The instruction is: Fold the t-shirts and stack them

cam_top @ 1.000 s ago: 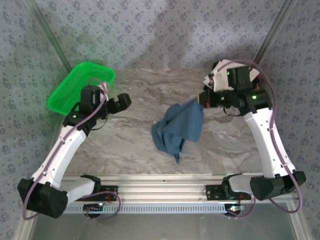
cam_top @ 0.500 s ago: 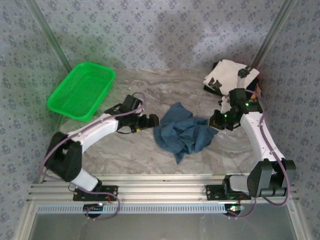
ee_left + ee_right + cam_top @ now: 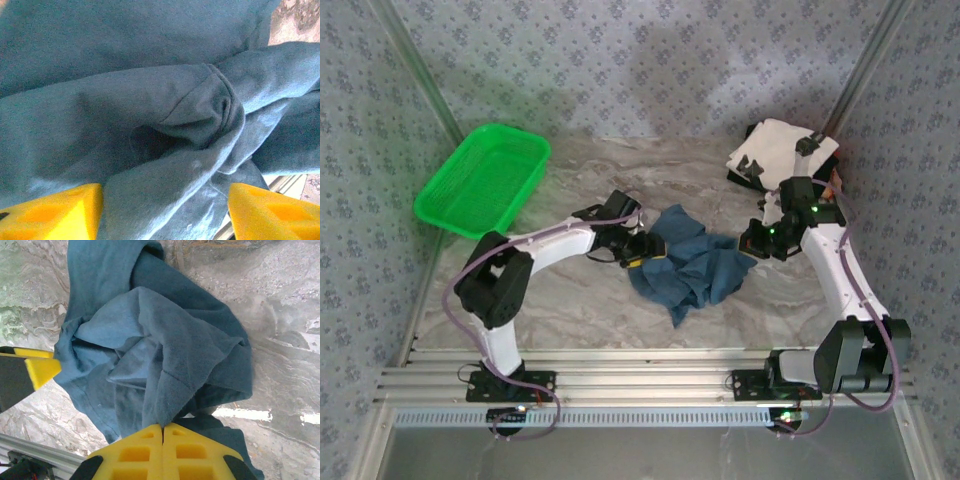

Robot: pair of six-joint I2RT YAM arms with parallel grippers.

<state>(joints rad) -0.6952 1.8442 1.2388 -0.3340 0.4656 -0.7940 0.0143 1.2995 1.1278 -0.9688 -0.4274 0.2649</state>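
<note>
The dusty-blue t-shirt (image 3: 690, 268) is pinched, seemingly by one fold, in the clenched right gripper (image 3: 163, 432) and straddled by the parted left gripper (image 3: 164, 197).

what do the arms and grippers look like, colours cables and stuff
Both arms have white tubular links with black joints and bases: the left arm, the right arm. A thin purple cable runs along each, and small green lights glow on the right one. The left gripper and right gripper have blocky yellow fingers with moulded pockets.
</note>
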